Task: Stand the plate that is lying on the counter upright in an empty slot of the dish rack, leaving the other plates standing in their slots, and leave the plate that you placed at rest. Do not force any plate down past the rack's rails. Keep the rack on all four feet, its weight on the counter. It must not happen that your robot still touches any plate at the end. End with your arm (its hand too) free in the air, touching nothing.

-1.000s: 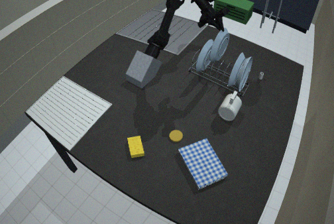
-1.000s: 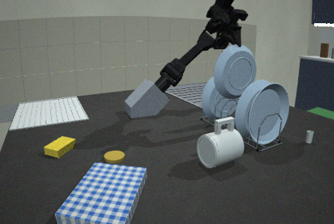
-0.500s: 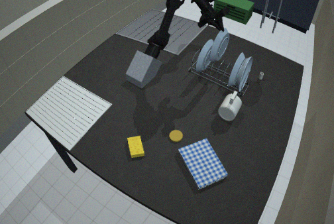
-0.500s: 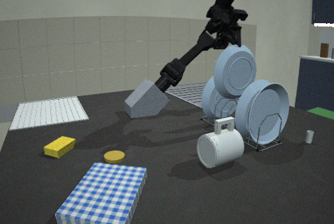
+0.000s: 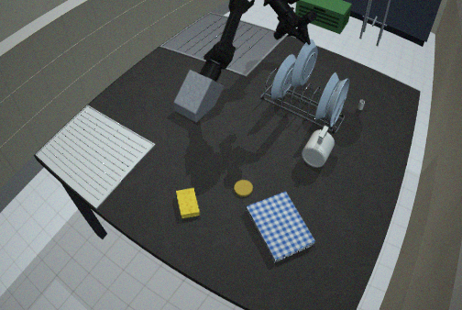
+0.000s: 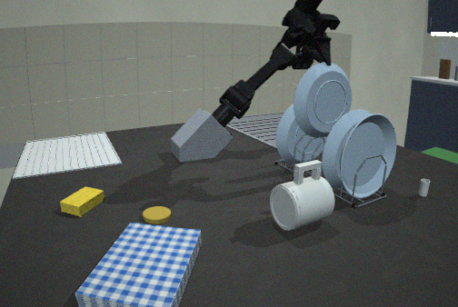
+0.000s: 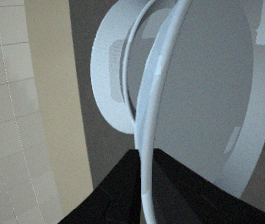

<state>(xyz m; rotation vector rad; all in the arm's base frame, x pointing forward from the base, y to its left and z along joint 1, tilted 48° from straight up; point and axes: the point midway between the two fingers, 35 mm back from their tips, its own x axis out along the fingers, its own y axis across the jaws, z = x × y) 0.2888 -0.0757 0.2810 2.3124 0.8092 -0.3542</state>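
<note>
My gripper (image 5: 303,36) is shut on the rim of a pale blue plate (image 5: 305,62) and holds it upright above the wire dish rack (image 5: 302,101). In the exterior view the held plate (image 6: 323,98) hangs under the gripper (image 6: 321,56), above the rack's middle. One plate (image 5: 281,76) stands at the rack's left end. Two plates (image 5: 335,96) stand at its right end. In the wrist view the fingers pinch the plate's rim (image 7: 203,90), with the left-end plate (image 7: 119,72) behind it.
A white mug (image 5: 318,148) lies on its side in front of the rack. A small cup (image 5: 361,105) stands to the rack's right. A sponge (image 5: 188,203), a yellow disc (image 5: 243,188) and a checked box (image 5: 280,226) lie near the front.
</note>
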